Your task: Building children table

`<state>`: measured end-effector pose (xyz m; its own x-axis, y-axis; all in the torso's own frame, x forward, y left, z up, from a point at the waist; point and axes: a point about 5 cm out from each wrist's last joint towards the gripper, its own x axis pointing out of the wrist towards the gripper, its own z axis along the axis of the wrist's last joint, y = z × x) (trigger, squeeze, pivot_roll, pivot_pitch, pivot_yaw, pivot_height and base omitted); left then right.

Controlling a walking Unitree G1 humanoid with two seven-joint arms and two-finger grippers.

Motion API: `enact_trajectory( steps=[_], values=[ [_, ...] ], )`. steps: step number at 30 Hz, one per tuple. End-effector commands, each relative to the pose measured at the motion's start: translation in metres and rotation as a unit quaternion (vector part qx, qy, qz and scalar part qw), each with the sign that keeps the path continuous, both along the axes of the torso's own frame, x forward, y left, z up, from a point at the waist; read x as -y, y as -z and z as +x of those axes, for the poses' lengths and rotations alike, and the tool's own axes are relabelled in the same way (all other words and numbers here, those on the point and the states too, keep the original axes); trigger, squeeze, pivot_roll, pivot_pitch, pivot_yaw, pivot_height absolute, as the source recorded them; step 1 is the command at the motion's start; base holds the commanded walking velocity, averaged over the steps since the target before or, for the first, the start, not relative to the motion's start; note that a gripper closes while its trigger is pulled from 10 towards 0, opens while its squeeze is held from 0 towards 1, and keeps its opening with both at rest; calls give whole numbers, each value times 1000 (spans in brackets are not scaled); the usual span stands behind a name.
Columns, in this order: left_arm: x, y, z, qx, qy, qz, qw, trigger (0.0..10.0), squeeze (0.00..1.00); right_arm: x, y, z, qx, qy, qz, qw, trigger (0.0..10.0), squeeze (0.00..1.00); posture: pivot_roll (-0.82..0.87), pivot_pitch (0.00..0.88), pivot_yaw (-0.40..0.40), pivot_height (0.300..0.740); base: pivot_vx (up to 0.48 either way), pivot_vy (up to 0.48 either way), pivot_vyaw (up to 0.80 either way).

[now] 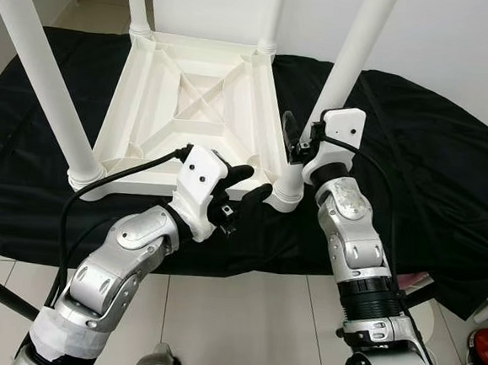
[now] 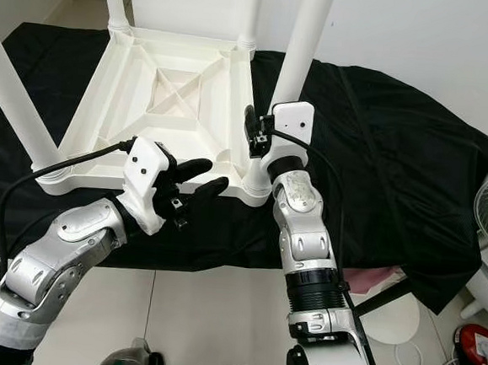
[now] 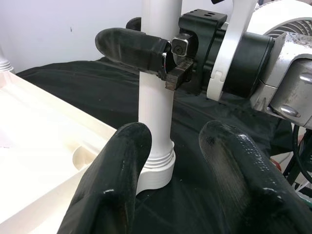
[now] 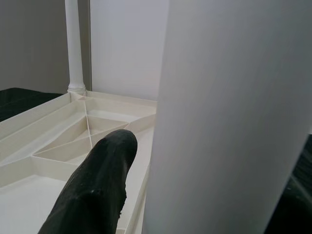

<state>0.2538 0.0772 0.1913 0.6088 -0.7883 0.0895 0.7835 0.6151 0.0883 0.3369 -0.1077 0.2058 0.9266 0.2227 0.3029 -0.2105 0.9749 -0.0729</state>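
My two head views look forward and down from above onto the upturned white table (image 1: 190, 111) on the black cloth (image 2: 381, 159); both share that scene, the right eye's picture shifted slightly sideways. My left wrist view sits low and close, looking along its fingers (image 3: 117, 180) at the near right leg (image 3: 157, 97), with the right gripper (image 3: 161, 53) on the leg. My right wrist view is pressed against that same leg (image 4: 229, 117), facing across the table's ribbed underside.
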Motion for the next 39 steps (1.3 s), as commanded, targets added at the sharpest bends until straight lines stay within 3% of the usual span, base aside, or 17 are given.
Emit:
enact_trajectory(
  steps=[1, 2, 6, 7, 14, 15, 16, 18, 19, 34, 35, 36, 39],
  values=[
    [5, -1, -4, -2, 38, 4, 999, 10000, 0, 2, -2, 1, 0, 3, 5, 1000, 10000, 0, 106, 0, -64, 740, 0, 0, 0],
    [5, -1, -4, -3, 37, 3, 999, 10000, 0, 2, -3, 0, 3, 2, 10, 1000, 10000, 1000, 106, 0, -64, 740, 0, 0, 0],
    [5, -1, -4, -3, 37, 3, 999, 10000, 0, 2, -4, 0, 6, 3, 9, 1000, 10000, 1000, 106, 0, -64, 740, 0, 0, 0],
    [5, -1, -4, -4, 37, 2, 999, 10000, 0, 2, -3, 1, 0, 7, 6, 1000, 10000, 0, 107, 0, -64, 740, 0, 0, 0],
    [6, -1, -4, -5, 37, 1, 999, 10000, 0, 2, -3, 1, -1, 5, 3, 1000, 10000, 0, 107, 0, -64, 740, 0, 0, 0],
    [6, -1, -4, -6, 37, 0, 999, 10000, 0, 0, -5, -2, 11, -5, 6, 1000, 3922, 0, 107, 0, -64, 740, 0, 0, 0],
    [6, -2, -3, -6, 37, -1, 999, 10000, 0, -2, -5, -3, 14, -11, 4, 1000, 0, 0, 106, 0, -65, 740, 0, 0, 0],
    [6, -2, -3, -6, 37, -1, 999, 10000, 0, -2, -5, -3, 14, -11, 4, 1000, 0, 0, 106, 0, -65, 740, 0, 0, 0],
    [6, -2, -3, -6, 37, -2, 999, 10000, 0, -2, -4, -2, 4, -7, 9, 1000, 10000, 0, 106, 0, -65, 740, 0, 0, 0],
    [6, -3, -2, -4, 35, -2, 999, 10000, 0, 1, -4, 3, -2, 8, 4, 1000, 10000, 0, 108, 0, -67, 740, 0, 0, 0],
    [6, -4, -2, -4, 35, -3, 999, 10000, 0, 2, -4, 3, -1, 11, 6, 1000, 10000, 1000, 110, 0, -67, 740, 0, 0, 0],
    [6, -4, -2, -4, 34, -3, 999, 10000, 0, 2, -4, 3, -4, 13, 7, 1000, 10000, 929, 110, 0, -67, 740, 0, 0, 0],
    [6, -4, -2, -5, 34, -4, 999, 10000, 0, 2, -4, 4, -6, 15, 7, 1000, 10000, 929, 110, 0, -67, 740, 0, 0, 0]
  ],
)
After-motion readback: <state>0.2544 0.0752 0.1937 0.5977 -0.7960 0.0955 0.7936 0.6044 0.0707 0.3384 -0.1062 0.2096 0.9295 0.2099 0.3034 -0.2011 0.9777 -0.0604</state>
